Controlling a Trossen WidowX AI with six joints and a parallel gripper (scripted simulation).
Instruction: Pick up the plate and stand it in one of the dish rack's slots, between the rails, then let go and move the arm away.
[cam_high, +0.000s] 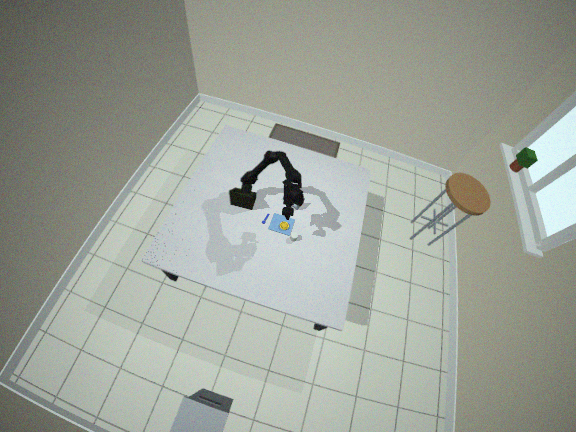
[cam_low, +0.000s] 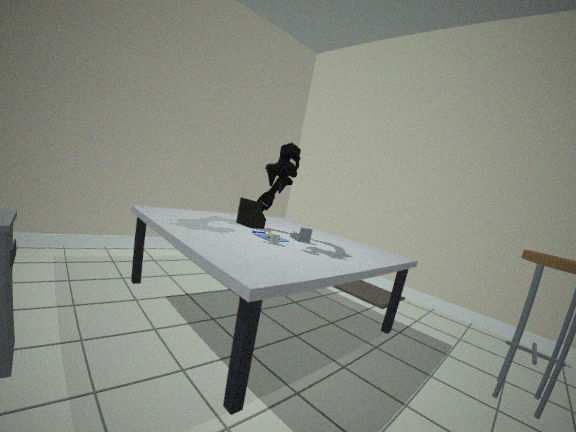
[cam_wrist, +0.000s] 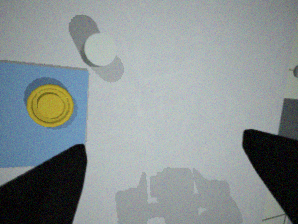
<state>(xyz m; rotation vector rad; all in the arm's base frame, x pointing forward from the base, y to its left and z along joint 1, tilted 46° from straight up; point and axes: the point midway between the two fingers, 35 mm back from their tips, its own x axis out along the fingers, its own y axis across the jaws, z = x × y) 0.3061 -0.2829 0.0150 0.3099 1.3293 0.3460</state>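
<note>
The yellow round plate (cam_high: 284, 226) (cam_wrist: 50, 105) lies flat on a blue mat (cam_high: 274, 229) (cam_wrist: 20, 150). In the exterior view only a sliver of yellow shows. The grey dish rack (cam_low: 306, 235) stands on the table behind the mat in the exterior view; the arm hides it in the top view, and only its edge shows at the right of the wrist view. My gripper (cam_wrist: 165, 145) is open and empty, above the table and pointing down. In the wrist view the plate is up and left of the left fingertip. The rack's slots are too small to make out.
A white cylinder (cam_high: 294, 237) (cam_low: 275, 239) (cam_wrist: 100, 49) stands just off the mat's corner. A small blue utensil (cam_high: 265, 218) (cam_low: 258, 232) lies on the mat's other side. The arm's dark base block (cam_high: 243, 198) (cam_low: 251, 213) stands on the table (cam_high: 280, 275) (cam_low: 240, 270).
</note>
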